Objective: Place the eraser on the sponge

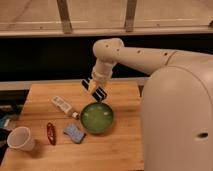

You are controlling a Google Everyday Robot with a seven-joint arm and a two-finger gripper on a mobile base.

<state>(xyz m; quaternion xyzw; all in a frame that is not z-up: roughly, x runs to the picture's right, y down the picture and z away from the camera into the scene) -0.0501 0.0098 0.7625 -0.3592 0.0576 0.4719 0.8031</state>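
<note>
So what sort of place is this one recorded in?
Likely a lab or office test area: a wooden table beside a window wall, laid with a cup, green bowl and sponge. The gripper holds the eraser over the table near the bowl.

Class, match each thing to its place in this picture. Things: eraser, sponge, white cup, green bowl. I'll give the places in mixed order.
Things:
1 eraser
2 sponge
3 white cup
4 green bowl

Places:
A front left corner of the table
B clamped in the gripper, up above the table
C on the table, right of the sponge
D flat on the table, between bowl and red-brown item

Pairs: 1-B, 2-D, 3-A, 4-C
</note>
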